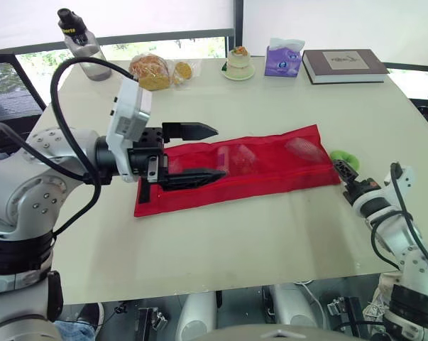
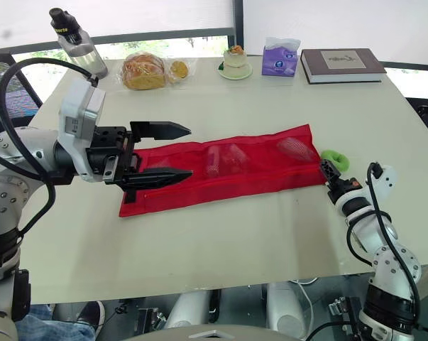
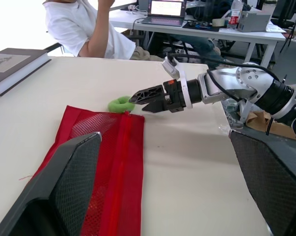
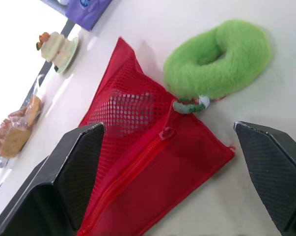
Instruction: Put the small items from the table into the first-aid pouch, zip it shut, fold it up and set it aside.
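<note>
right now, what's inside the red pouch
Through the mesh of the red pouch, a few pale lumps show, one toward the left end, two near the middle, one near the right end. The mesh blurs what they are. The green ring lies outside it.

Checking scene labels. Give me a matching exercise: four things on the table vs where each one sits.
Things:
1. red mesh pouch
2. green fuzzy ring
3. book
4. water bottle

Places:
a. far left corner of the table
b. at the pouch's right end
c. flat across the middle
d. far right corner

Pairs: 1-c, 2-b, 3-d, 4-a
</note>
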